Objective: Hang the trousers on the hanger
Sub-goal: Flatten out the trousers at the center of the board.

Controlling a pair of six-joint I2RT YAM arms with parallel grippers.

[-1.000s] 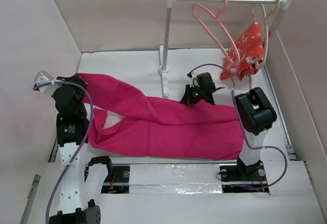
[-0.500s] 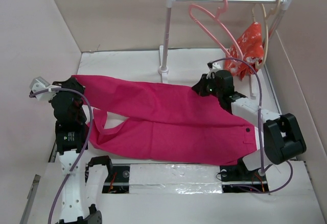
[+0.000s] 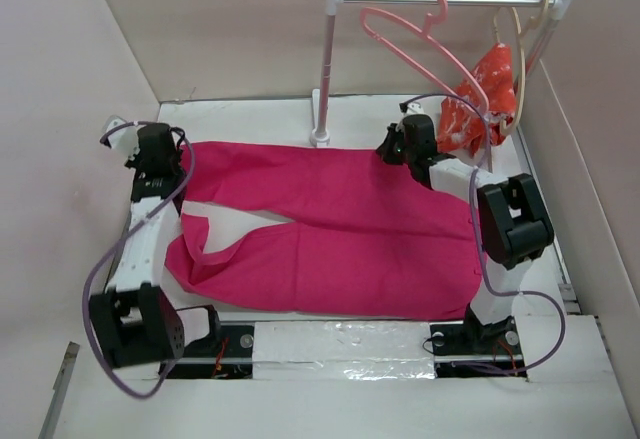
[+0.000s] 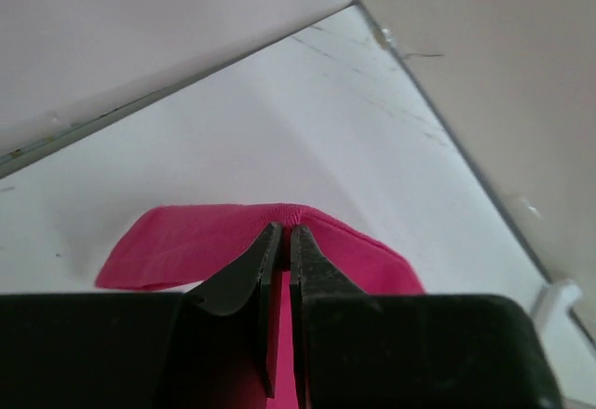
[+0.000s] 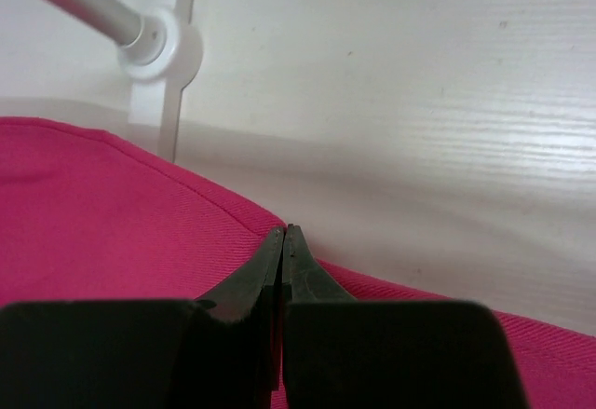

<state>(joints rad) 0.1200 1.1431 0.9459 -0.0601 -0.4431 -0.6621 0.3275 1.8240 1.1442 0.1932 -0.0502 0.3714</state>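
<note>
1. The long magenta-pink fabric trousers (image 3: 340,234) lie spread over the middle of the white table (image 3: 250,117), the far edge held up by the grippers. Bare strips show along the back wall, between the trouser legs and at both sides.
2. The upright post of the white clothes rack (image 3: 324,69) stands on the far strip, its foot just beside the trousers' far edge.
3. Left of the post, the far strip is open up to the left wall.
4. Right of the post, under the rail, the thin salmon-pink plastic hanger (image 3: 415,51) hangs slanted, and an orange-red white-flowered garment (image 3: 482,94) fills the right end.
</note>
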